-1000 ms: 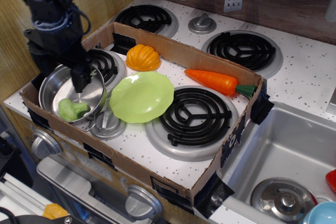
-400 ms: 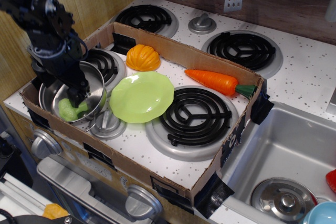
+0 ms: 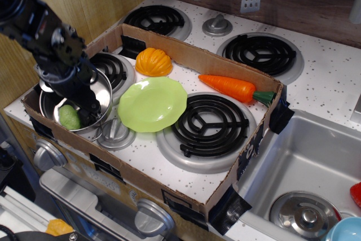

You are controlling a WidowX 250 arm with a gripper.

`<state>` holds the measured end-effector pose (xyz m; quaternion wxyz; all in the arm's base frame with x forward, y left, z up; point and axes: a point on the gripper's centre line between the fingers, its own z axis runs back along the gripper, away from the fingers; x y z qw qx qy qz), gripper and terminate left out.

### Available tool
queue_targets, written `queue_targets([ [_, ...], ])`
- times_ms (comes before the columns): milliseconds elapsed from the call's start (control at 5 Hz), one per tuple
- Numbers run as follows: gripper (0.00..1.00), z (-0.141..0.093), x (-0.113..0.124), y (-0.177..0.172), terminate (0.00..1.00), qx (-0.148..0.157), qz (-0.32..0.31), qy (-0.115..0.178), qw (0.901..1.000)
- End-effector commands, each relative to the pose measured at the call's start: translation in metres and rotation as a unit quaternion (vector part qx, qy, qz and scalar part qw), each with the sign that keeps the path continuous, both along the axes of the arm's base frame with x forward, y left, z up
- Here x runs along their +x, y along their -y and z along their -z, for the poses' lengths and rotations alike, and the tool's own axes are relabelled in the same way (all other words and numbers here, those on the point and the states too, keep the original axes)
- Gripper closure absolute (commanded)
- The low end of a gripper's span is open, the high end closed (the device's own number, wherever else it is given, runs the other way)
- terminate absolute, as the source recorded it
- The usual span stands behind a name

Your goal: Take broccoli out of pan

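The steel pan (image 3: 100, 86) sits at the front left of the cardboard box, on the left burner. The light-green broccoli (image 3: 69, 117) lies inside it near the front wall. My black gripper (image 3: 86, 114) reaches down into the pan from the upper left and sits right against the broccoli's right side, covering part of it. The arm hides the fingertips, so I cannot tell whether the jaws are open or closed on the broccoli.
A light-green scalloped plate (image 3: 152, 104) lies right of the pan. A stove knob lies in front of it. An orange squash (image 3: 153, 62) and a carrot (image 3: 234, 88) lie farther back. Cardboard box walls (image 3: 186, 53) surround them. A sink (image 3: 310, 162) is at right.
My gripper has dropped lower into the pan and moved onto the broccoli, which now shows only its left part. The pan and the other objects have stayed in place.
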<state>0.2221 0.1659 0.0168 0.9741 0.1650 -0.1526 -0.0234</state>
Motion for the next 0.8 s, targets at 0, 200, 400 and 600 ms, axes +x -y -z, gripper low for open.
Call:
queue_targets([
  [0, 0.00, 0.008, -0.006, 0.006, 0.00, 0.007, -0.001, 0.025, 0.9997],
  [200, 0.00, 0.011, -0.012, -0.001, 0.00, 0.005, -0.002, 0.024, 0.9997],
  [400, 0.00, 0.012, -0.015, -0.010, 0.00, -0.013, -0.013, 0.017, 0.9997],
  [600, 1.00, 0.009, -0.015, -0.015, 0.00, -0.053, -0.023, -0.008, 0.9983],
])
